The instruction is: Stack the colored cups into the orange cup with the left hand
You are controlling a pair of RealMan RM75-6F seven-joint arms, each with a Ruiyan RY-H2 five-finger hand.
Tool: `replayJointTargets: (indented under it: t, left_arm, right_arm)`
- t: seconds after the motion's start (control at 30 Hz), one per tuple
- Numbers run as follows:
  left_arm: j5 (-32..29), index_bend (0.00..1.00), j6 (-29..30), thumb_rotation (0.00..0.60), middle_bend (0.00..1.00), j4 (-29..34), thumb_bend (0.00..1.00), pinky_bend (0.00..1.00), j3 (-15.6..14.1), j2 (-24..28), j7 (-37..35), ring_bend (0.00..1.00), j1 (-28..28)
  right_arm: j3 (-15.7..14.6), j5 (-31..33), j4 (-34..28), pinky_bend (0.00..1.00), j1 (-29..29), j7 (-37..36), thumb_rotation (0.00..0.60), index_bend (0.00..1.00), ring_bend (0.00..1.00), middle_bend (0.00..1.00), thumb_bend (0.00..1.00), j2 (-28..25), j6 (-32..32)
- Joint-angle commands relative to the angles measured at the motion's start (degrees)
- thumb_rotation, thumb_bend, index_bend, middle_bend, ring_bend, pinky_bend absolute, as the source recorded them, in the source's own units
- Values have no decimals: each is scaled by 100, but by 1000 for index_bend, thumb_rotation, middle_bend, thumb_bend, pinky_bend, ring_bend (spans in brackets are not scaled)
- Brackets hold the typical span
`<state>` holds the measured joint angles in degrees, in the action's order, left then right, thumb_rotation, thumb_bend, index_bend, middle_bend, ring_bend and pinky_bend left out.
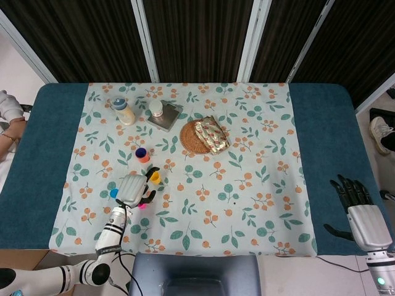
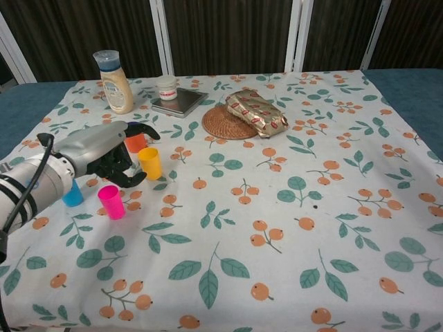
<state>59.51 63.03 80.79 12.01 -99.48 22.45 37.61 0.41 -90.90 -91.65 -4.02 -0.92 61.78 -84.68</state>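
Far left, the light blue cup [image 2: 71,196], smooth plastic, stands upright on the leaf-and-berry printed cloth [image 1: 247,203], mostly hidden behind the arm in the chest view. Over it sits the left hand [image 2: 114,155], grey shell and black fingers [image 2: 145,131], fingers spread loosely and curled a little, nothing in its grasp. It hovers low between the cups, its fingers pointing toward 1 o'clock in the head view.

At 6 o'clock from the hand is the pink cup [image 2: 111,202], a tapered plastic tumbler, upright, mouth up. Just at the fingertips stands the yellow cup [image 2: 149,163], same tapered shape, long axis vertical; whether the fingers touch it I cannot tell. At 11 o'clock from the yellow one sits the orange cup [image 1: 142,155], upright, with the dark blue cup [image 1: 141,152] nested inside it, only its rim showing.

Further back, a tall bottle [image 2: 115,81] with a blue cap, then a small white jar [image 2: 166,88] on a flat grey slab [image 2: 181,102]. Centre: a round woven coaster [image 2: 232,124] carrying a crinkly foil packet [image 2: 257,111].

Far right, at 4 o'clock off the blue table edge, the right hand [image 1: 358,209] hangs with fingers spread, holding nothing.
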Motion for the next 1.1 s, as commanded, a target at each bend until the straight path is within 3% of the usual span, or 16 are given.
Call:
replayJointTargets:
  t: [0.03,0.43,0.83,1.1]
  left_arm:
    - [-42,263,26,600,1000,-468,374,1000,33,-286,104,1000,77]
    - [8,412,-111,600,1000,-1076,372,1000,155,-488,-215,1000,127]
    - [251,688,-33,600,1000,-1296,377,1000,234,-565,-536,1000,129]
    - [499,710,346,600,1000,-1402,380,1000,787,-458,-897,1000,335]
  right_arm:
    - [-7,-12,1,0,2,-33,600,0,0,0,185,-21,-4]
    - [-22,-24,-8,0,0,-69,600,0,0,0,185,-50,16]
    - [-5,32,-9,0,-18,-40,600,0,0,0,185,-43,68]
    - [21,60,-17,0,-10,-137,600,0,0,0,185,-87,38]
